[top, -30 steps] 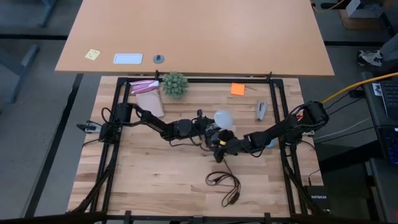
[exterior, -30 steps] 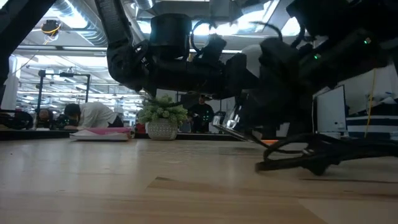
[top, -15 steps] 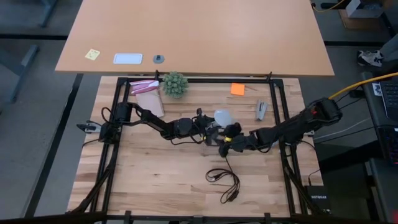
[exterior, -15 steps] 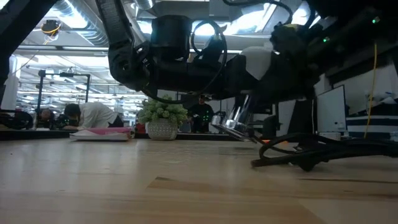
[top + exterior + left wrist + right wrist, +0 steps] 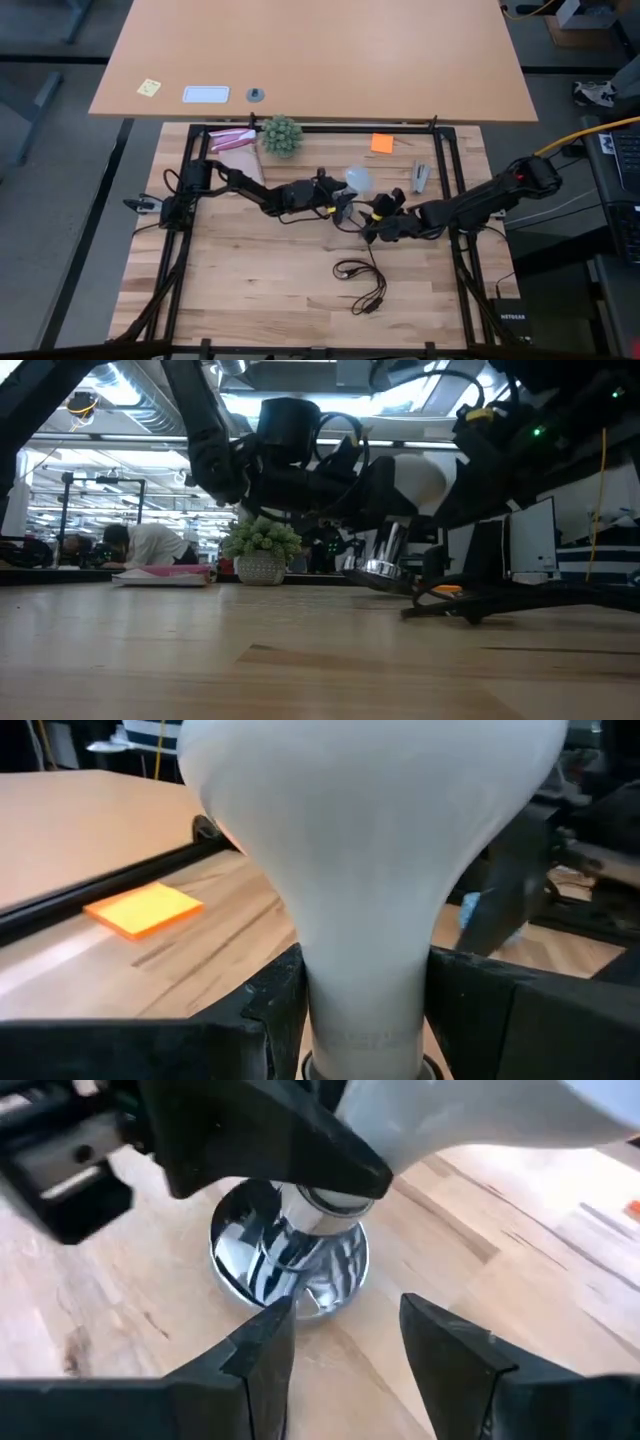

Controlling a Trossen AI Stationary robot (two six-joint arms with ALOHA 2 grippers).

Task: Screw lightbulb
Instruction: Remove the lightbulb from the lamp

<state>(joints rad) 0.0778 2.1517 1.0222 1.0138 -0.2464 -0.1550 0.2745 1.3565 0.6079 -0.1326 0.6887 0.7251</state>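
While left gripper [image 5: 343, 196] clamps one lightbulb [image 5: 357, 180], right gripper [image 5: 372, 226] gapes empty beside one socket [image 5: 290, 1265].

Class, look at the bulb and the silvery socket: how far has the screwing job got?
Done: the left pincer has the lightbulb gripped by its neck, its base set at the silvery socket. In hand: the right pincer stands open beside the socket, gripping nothing. Left: how deep the base is threaded cannot be seen, so the turning probably remains.

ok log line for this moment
left pincer: shut on lightbulb | bulb base at socket disc | right pincer: open by socket
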